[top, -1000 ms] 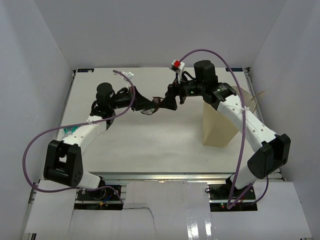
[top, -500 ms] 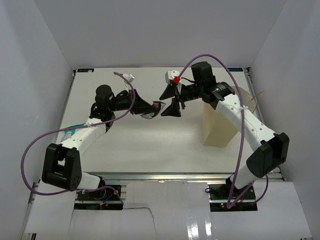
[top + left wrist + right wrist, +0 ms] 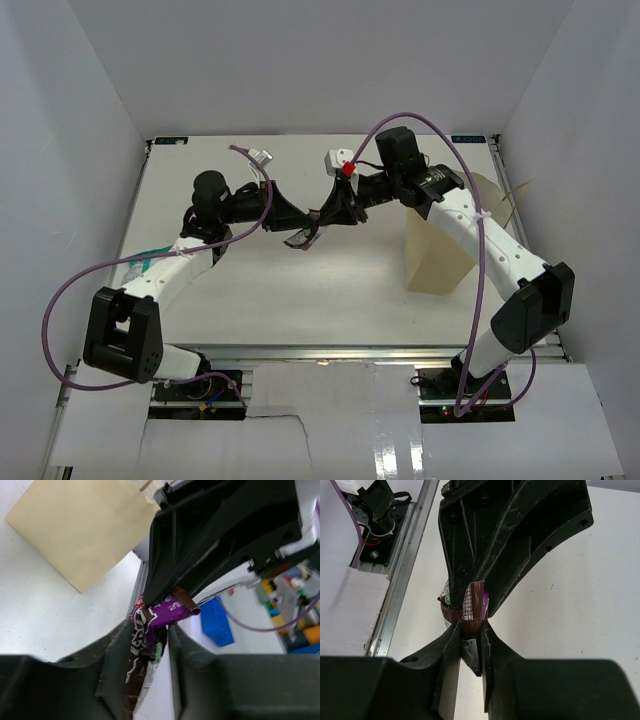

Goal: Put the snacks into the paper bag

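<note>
A small dark purple snack bar (image 3: 304,236) hangs above the middle of the table, between my two grippers, which meet tip to tip. My right gripper (image 3: 470,626) is shut on one end of the bar (image 3: 474,605). My left gripper (image 3: 150,630) stands open around the other end. The bar (image 3: 159,614) leans on its left finger, with a gap to the right finger. The tan paper bag (image 3: 440,255) stands upright at the right, under my right arm, and also shows in the left wrist view (image 3: 80,530). A pale teal packet (image 3: 140,262) lies by my left arm.
White walls close in the table on the left, back and right. A purple cable (image 3: 440,130) loops over each arm. The metal rail of the table's near edge (image 3: 400,570) runs beside the right gripper.
My right gripper has moved level onto the bar and shut on it. My left gripper, shut on the bar before, has opened its jaws.
</note>
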`<state>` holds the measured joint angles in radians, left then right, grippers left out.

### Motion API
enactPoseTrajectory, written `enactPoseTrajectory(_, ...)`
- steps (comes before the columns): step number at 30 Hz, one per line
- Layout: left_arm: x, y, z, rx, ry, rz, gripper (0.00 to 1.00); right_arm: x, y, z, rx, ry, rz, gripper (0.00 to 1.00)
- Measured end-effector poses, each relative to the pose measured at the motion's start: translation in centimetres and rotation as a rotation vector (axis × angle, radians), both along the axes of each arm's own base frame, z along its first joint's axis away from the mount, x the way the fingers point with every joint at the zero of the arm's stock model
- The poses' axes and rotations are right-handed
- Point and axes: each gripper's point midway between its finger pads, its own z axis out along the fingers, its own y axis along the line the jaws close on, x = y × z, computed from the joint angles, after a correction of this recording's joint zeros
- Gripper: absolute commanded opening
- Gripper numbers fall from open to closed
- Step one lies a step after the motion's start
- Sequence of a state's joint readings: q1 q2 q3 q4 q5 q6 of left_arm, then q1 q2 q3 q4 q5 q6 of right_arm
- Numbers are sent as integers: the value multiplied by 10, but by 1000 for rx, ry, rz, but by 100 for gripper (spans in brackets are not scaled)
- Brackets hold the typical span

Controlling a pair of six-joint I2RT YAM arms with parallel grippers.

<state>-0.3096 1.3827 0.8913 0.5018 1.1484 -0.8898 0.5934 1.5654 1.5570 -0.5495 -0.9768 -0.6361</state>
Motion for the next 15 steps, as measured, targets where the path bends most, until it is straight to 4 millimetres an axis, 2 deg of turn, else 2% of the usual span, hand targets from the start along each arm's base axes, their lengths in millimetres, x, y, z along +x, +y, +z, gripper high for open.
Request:
enactPoseTrajectory(4, 3, 3, 7, -11, -20, 59, 73, 0, -2, 1, -7, -10, -12, 9)
enactPoseTrajectory(6, 4, 10, 15, -21, -49, 107, 75, -1, -8, 7, -7, -19, -28, 8)
enactPoseTrajectory(8, 7, 20, 25, -29, -85, 170, 82, -1, -16, 18, 8, -33, -47, 8)
enactPoseTrajectory(12, 24, 63, 47, -10, -178, 423, 97, 10, -51, 55, 67, -57, -145, 8)
enactPoseTrajectory(15, 41, 100, 50, 71, -193, 697, 98, 25, -89, 94, 127, -79, -278, 8)
